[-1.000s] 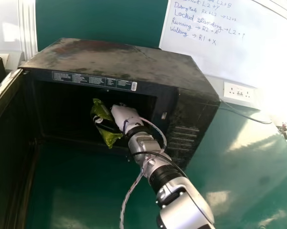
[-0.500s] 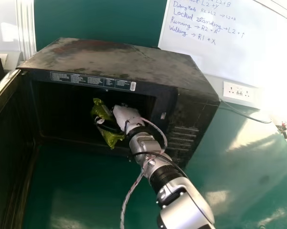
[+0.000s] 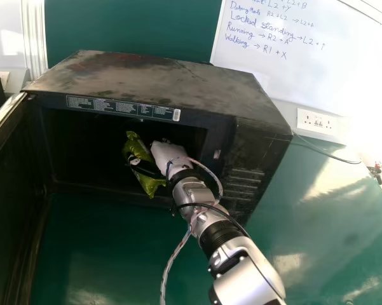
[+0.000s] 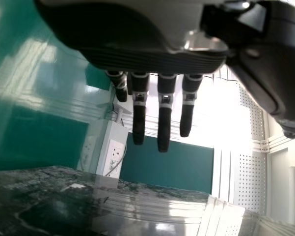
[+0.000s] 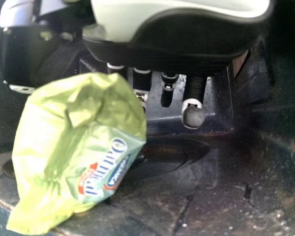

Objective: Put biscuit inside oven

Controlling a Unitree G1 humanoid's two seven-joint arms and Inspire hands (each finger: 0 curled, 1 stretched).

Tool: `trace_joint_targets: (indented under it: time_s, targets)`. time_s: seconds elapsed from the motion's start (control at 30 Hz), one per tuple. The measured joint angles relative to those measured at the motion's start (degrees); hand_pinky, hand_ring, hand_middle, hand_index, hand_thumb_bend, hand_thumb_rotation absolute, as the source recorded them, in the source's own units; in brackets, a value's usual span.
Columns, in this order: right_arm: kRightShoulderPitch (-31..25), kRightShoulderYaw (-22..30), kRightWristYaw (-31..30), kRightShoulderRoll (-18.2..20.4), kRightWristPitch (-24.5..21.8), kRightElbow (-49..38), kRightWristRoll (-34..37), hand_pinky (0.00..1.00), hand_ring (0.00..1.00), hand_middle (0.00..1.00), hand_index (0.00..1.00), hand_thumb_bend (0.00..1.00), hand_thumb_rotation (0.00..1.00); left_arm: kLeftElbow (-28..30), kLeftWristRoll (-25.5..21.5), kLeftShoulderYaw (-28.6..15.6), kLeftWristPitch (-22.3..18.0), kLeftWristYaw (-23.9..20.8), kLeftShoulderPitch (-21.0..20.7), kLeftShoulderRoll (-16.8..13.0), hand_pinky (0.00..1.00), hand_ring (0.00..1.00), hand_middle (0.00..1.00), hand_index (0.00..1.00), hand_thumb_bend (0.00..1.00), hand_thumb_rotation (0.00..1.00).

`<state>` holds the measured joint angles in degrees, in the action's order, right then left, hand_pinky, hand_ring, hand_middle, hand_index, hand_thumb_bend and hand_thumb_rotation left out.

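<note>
My right hand (image 3: 169, 154) is inside the mouth of the dark oven (image 3: 178, 82), at the right side of the opening. Beside it, to its left, is the green biscuit packet (image 3: 151, 185), tilted, with a black part of the hand across its middle. In the right wrist view, the packet (image 5: 88, 152) lies against the fingers and thumb of my right hand (image 5: 193, 93), which pinch it; its grip point is hidden behind the wrapper. The left hand (image 4: 165, 113) hangs with straight fingers, holding nothing, in the left wrist view.
The oven door (image 3: 9, 190) stands open at the left. A power socket (image 3: 316, 122) and a whiteboard (image 3: 305, 70) are behind the oven at the right. The green table (image 3: 114, 254) extends in front. A marbled surface (image 4: 137, 206) shows in the left wrist view.
The packet and my right hand have shifted very slightly to the right inside the oven opening. The grip looks the same.
</note>
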<state>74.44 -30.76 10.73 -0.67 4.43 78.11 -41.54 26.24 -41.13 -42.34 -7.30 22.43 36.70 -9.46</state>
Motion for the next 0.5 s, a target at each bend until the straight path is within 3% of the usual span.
trace_joint_targets:
  time_s: [0.1, 0.23, 0.27, 0.33, 0.5]
  targets:
    - [-0.23, 0.16, 0.07, -0.01, 0.46, 0.00, 0.24, 0.06, 0.61, 0.66, 0.49, 0.52, 0.09, -0.19, 0.05, 0.00, -0.30, 0.01, 0.00, 0.03, 0.68, 0.66, 0.65, 0.78, 0.82, 0.90]
    - [-0.41, 0.13, 0.29, -0.01, 0.66, -0.01, 0.24, 0.05, 0.84, 0.79, 0.50, 0.51, 0.09, -1.63, -0.23, 0.00, -1.31, 1.10, -0.16, 0.06, 0.70, 0.66, 0.66, 0.80, 0.82, 0.91]
    - [-0.43, 0.12, 0.36, 0.00, 0.70, -0.01, 0.24, 0.02, 0.92, 0.83, 0.59, 0.77, 0.30, -2.04, -0.61, 0.00, -1.41, 1.81, -0.19, 0.05, 0.70, 0.66, 0.67, 0.80, 0.82, 0.91]
    - [-0.46, 0.08, 0.54, -0.02, 0.71, -0.02, 0.22, 0.00, 0.97, 0.87, 0.65, 0.93, 0.41, -2.64, -1.43, 0.00, -1.80, 3.24, -0.25, 0.01, 0.70, 0.67, 0.69, 0.80, 0.82, 0.91]
    - [-0.47, 0.03, 0.81, -0.12, 0.88, -0.04, 0.24, 0.00, 1.00, 0.94, 0.73, 1.00, 0.44, -3.96, -3.89, 0.00, -1.56, 4.82, -0.28, -0.33, 0.75, 0.73, 0.75, 0.81, 0.84, 0.91]
